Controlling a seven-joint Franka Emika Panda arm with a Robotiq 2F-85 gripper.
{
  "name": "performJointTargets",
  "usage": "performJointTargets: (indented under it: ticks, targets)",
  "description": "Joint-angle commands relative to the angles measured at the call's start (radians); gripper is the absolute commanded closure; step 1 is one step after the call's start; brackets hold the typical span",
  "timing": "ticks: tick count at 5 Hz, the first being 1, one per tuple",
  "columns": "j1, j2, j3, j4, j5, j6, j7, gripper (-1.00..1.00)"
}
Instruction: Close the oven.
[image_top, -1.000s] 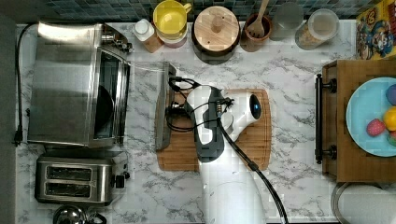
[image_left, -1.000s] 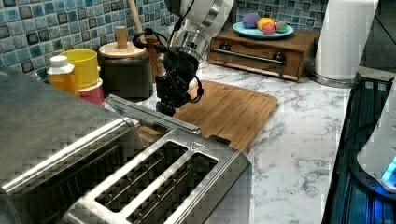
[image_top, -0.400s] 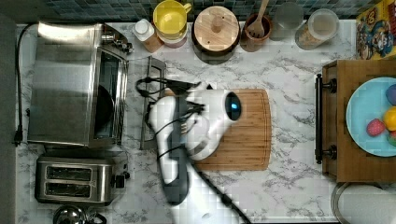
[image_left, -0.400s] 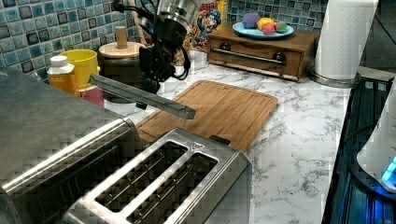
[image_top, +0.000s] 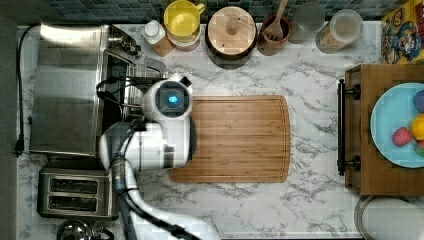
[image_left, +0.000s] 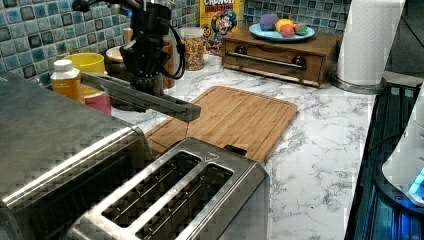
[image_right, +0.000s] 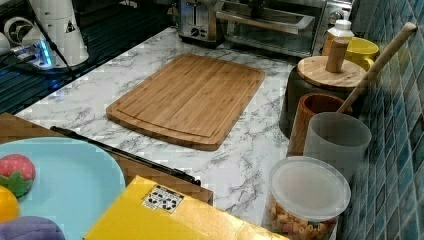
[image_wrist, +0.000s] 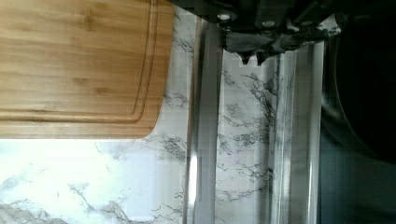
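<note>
The gripper shows in the wrist view with its two dark fingertips drawn nearly together, holding nothing, just above the glass of the oven door, between the bar handle and the door's inner frame. Whether the tips touch the glass cannot be told. The oven stands at the top view's left on the marble counter, above the two-slot toaster. Its door is partly raised: in the left view the door juts out at a slant with the gripper over it.

Against the frame a second ago, the door has swung up from lying flat, and the arm has moved from over the cutting board toward the top view's left, now covering the door.

The right view shows the door only small and far off; the top view hides it under the arm.
</note>
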Motion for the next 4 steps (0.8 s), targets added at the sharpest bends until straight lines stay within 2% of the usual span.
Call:
performJointTargets:
  ticks: [1,2,3,4]
  targets:
    - [0.182,0.033,0.075,0.387,-0.438,-0.255,0.423,1.00]
    - [0.212,0.071,0.078,0.449,-0.536,-0.314,0.464,1.00]
    - [0.228,0.085,0.087,0.499,-0.559,-0.351,0.496,1.00]
    - [0.260,0.043,0.070,0.484,-0.650,-0.359,0.579,1.00]
